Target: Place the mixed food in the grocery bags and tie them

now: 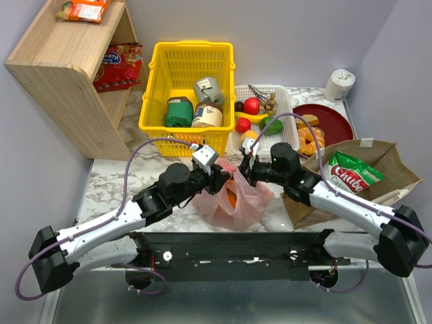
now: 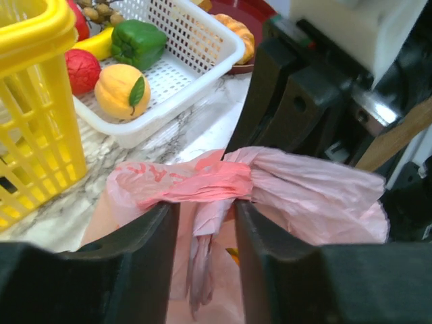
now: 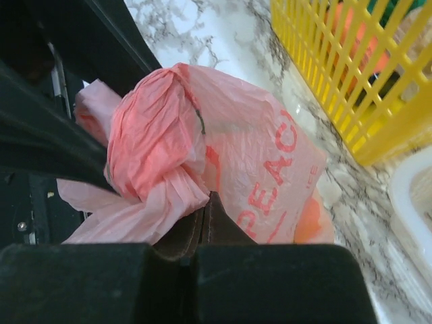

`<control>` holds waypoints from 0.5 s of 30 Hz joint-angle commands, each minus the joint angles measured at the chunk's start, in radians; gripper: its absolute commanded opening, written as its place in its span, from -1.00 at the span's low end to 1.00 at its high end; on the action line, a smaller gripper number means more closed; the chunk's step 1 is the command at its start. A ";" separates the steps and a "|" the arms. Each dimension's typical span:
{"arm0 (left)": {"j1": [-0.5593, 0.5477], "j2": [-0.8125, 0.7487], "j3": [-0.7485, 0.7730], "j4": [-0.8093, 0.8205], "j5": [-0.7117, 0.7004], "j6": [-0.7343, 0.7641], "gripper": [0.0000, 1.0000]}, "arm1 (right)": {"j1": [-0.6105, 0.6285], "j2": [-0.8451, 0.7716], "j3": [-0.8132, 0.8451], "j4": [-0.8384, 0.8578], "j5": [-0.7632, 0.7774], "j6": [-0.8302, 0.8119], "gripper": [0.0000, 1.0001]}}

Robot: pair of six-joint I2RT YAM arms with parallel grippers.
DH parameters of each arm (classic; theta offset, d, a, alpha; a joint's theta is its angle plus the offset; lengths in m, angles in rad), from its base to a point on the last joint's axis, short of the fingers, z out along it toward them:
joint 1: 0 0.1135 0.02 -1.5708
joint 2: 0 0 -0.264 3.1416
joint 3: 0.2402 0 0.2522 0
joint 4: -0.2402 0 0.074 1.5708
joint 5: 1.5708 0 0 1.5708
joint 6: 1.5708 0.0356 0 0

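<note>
The pink plastic bag [image 1: 233, 197] sits on the marble table between my grippers, its handles twisted into a knot [image 3: 152, 135]. An orange fruit [image 3: 314, 219] shows through its wall. My left gripper [image 2: 206, 223] is open at the knot, and a loose handle strand [image 2: 202, 250] hangs between its fingers. My right gripper [image 3: 209, 199] is shut on a pleated handle end just below the knot. The brown paper bag [image 1: 388, 158] stands at the right with the green crisp packet [image 1: 351, 177] in its mouth. No bananas are clearly seen in the bags.
A yellow basket [image 1: 185, 57] with tins and jars stands behind the bag. A white tray [image 1: 283, 101] beside it holds toy fruit and a banana [image 2: 98, 44]. A red plate [image 1: 337, 121] with pastries is at the back right, and a wooden shelf [image 1: 61, 67] with snack packets at the left.
</note>
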 commanded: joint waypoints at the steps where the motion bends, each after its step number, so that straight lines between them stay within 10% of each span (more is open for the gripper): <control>1: 0.003 -0.038 0.129 -0.161 -0.099 0.017 0.23 | 0.006 -0.028 0.047 -0.120 0.113 0.106 -0.99; 4: 0.003 -0.069 0.196 -0.296 -0.174 0.020 0.56 | 0.006 -0.041 0.057 -0.140 0.128 0.132 -0.99; 15: 0.003 -0.121 0.226 -0.505 -0.015 -0.090 -0.07 | 0.007 -0.032 0.080 -0.174 0.115 0.138 -0.99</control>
